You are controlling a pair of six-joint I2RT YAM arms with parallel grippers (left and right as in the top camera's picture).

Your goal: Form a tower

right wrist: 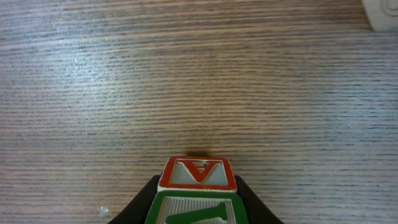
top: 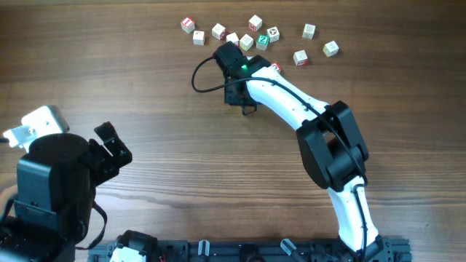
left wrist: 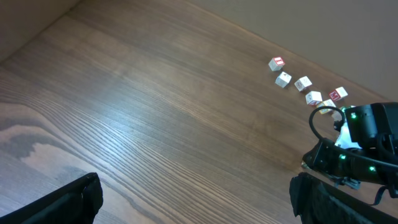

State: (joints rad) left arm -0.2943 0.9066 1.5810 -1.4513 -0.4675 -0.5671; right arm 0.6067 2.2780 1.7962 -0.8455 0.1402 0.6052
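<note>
Toward twelve o'clock on the table [top: 145, 73], the right gripper [right wrist: 198, 206] is closed on the tower [right wrist: 198, 183]. Its dark fingers [right wrist: 138, 208] pinch a green-printed cube, and a red-printed cube touches that one just past the fingertips. From the wrist view I cannot tell which cube lies on top, and the arm hides the stack from overhead. So two cubes are joined, which I judge to be an early stage of the build. About ten loose cubes [top: 255, 22] lie scattered from twelve to one o'clock, just beyond the gripper, unused. What is left is to let go cleanly, then add more cubes. At eight o'clock, the left gripper [top: 113, 145] is spread wide and holds nothing.
</note>
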